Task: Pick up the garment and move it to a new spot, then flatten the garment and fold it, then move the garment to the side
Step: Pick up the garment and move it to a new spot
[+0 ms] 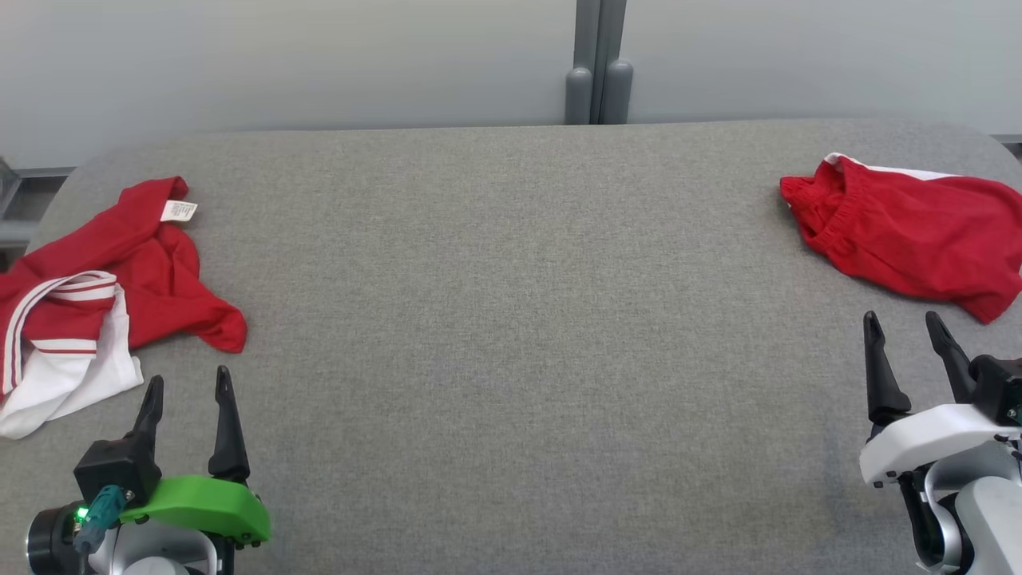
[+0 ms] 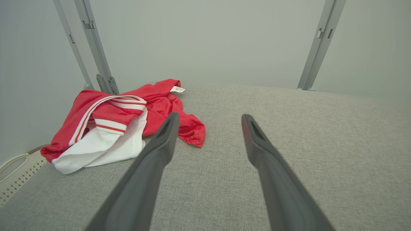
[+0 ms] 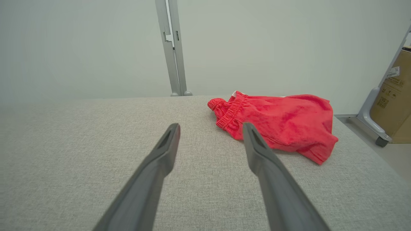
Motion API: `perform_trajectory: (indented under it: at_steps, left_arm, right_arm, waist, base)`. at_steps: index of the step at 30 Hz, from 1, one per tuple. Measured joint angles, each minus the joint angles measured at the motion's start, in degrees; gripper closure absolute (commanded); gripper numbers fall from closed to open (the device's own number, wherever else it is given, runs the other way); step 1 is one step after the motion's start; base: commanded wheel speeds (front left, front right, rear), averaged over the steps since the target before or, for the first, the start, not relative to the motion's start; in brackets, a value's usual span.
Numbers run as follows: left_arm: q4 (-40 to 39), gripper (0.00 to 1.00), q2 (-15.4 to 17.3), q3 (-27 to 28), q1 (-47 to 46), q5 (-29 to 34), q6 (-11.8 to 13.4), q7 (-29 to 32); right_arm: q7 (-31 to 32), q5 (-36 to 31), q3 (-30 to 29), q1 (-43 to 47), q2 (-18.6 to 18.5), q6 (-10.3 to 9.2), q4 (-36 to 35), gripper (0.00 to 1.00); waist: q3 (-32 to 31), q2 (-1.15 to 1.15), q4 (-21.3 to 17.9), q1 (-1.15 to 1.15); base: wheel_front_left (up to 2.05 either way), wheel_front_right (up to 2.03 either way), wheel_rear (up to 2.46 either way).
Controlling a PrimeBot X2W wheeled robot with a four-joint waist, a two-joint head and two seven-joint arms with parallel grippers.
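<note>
Nothing started yet: a crumpled red-and-white garment [image 1: 120, 295] lies at the grey surface's [image 1: 511, 319] left edge, red shorts [image 1: 910, 231] at its right edge. Near the front edge, the left hand [image 1: 189, 377] and right hand [image 1: 901, 316] hover empty, fingers apart.

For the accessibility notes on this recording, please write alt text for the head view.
A crumpled red-and-white garment lies at the left of a grey fabric-covered table, and red shorts lie at its far right. The left gripper and right gripper sit at the near corners, jaws open, holding nothing.
</note>
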Motion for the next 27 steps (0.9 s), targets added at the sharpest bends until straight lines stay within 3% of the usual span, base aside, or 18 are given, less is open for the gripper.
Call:
perform_trajectory:
  at_steps: [7,17,23,27]
  left_arm:
    - [0.3,0.00,-0.2,-1.1,0.0,0.0,-1.5,0.0]
    - [-1.3,0.00,-1.1,1.3,0.2,0.0,-0.8,0.0]
    - [-4.8,0.00,-1.1,5.8,4.5,0.0,0.1,0.0]
    - [-6.1,0.00,-1.3,7.5,6.6,0.0,0.2,0.0]
  right_arm:
    - [0.0,-3.4,-2.2,2.5,0.2,0.00,-2.8,0.00]
    - [0.0,-7.1,-0.1,3.3,0.9,0.07,-5.3,0.00]
    - [0.0,-9.2,5.8,1.5,2.8,3.18,-5.2,0.00]
    - [0.0,-9.5,7.4,-0.3,3.9,4.20,-4.6,0.00]
  waist:
    - [-0.6,0.00,1.5,0.00]
    - [-0.4,0.00,6.2,0.00]
    - [-0.7,0.00,10.3,0.00]
    - [-0.9,0.00,13.3,0.00]
  base:
    - [0.00,0.00,0.00]
    - [0.00,0.00,0.00]
    - [0.00,0.00,0.00]
    - [0.00,0.00,0.00]
